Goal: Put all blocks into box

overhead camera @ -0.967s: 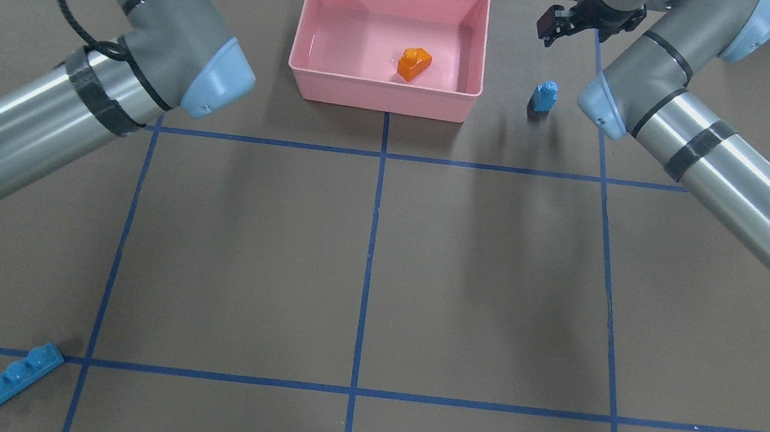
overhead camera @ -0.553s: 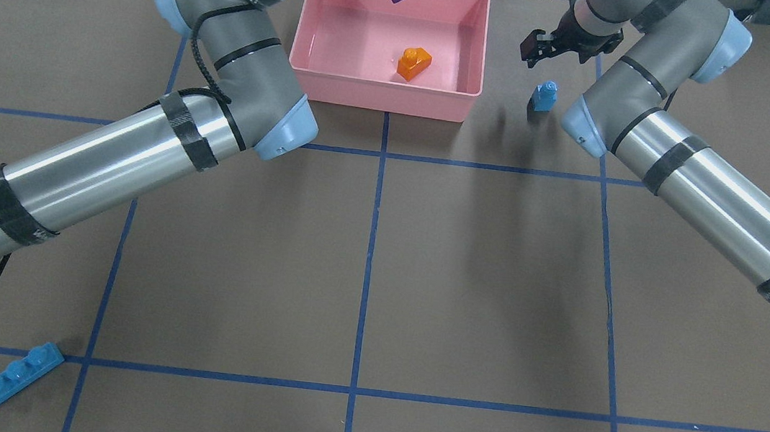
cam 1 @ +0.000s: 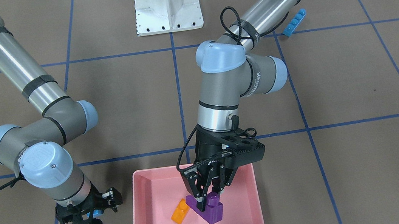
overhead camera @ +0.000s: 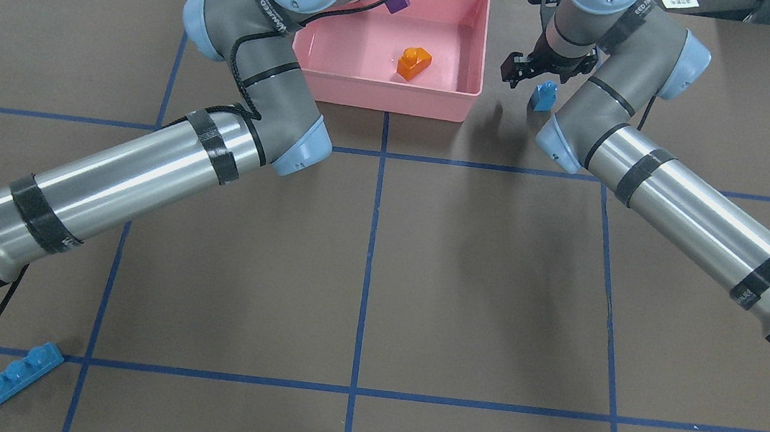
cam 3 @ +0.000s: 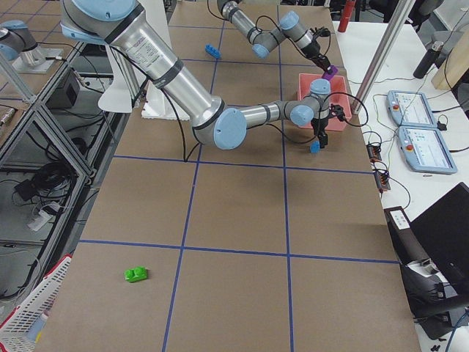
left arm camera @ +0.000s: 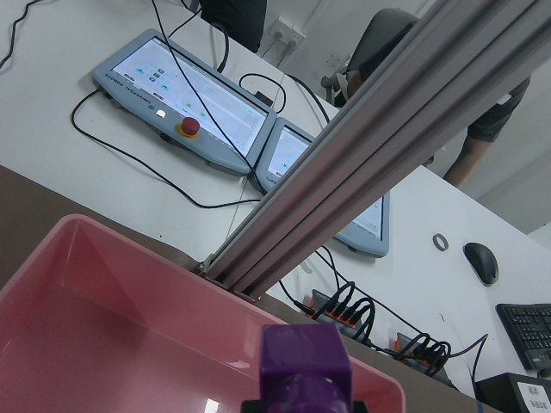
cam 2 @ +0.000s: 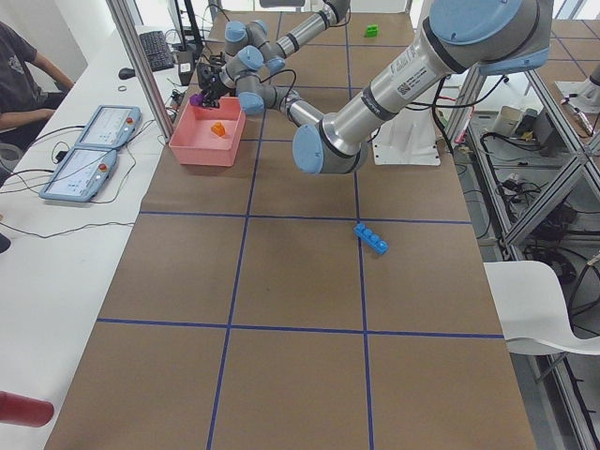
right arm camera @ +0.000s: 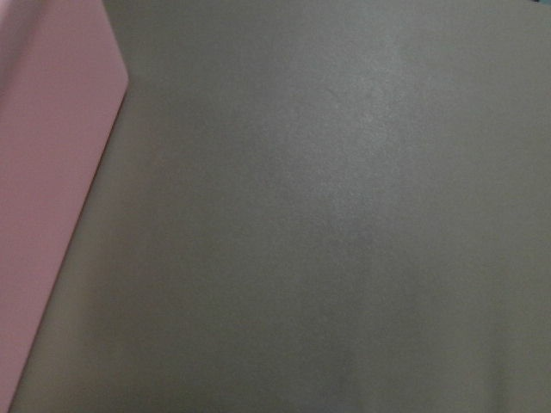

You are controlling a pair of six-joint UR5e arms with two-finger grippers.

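Left tool (cam 1: 210, 196) grips purple block (cam 1: 213, 210) low over box (cam 1: 147, 209); it should release clear of orange block (cam 1: 180, 211). Right tool (cam 1: 85, 217) hangs open by small blue block (overhead camera: 544, 96).

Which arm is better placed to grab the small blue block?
Right: the right end effector hangs by the small blue block; the left end effector grips the purple block over the box.

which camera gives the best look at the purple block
Exterior front-facing: the purple block shows nearly whole, pinched in the left gripper over the pink box. Overhead catches only a corner behind the wrist; left wrist shows its top; side views show a speck.
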